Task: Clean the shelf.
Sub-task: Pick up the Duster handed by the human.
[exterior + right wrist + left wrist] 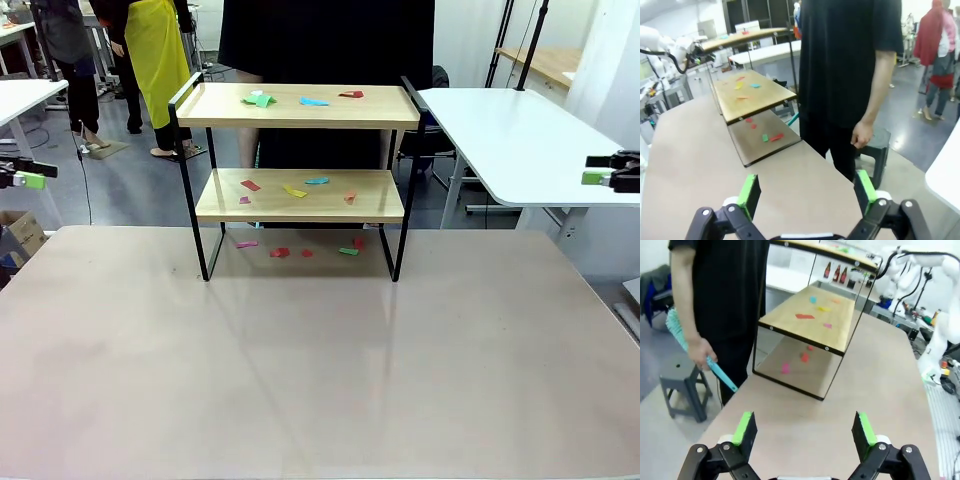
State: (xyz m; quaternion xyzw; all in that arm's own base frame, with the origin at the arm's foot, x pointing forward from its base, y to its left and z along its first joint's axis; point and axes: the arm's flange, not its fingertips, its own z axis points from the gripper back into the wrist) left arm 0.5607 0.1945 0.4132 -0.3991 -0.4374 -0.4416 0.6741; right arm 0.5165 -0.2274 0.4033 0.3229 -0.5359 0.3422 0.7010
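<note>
Left claw point(805, 432): wide, empty, likely ready to receive.
Right claw point(806, 195): wide, empty.
Shelf point(790, 325): ahead, littered with paper scraps point(805, 316).
Brush point(715, 367): near left claw, in person's hand point(699, 351).

Bright, even indoor light; wrist views look slightly soft, perhaps edge-warped.

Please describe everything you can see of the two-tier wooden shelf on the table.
The small two-tier shelf has two light wooden boards with raised edges on a thin black metal frame with legs. It stands upright at the far side of the beige table, just in front of a person in black. Small coloured scraps lie on both boards and on the table under it.
</note>
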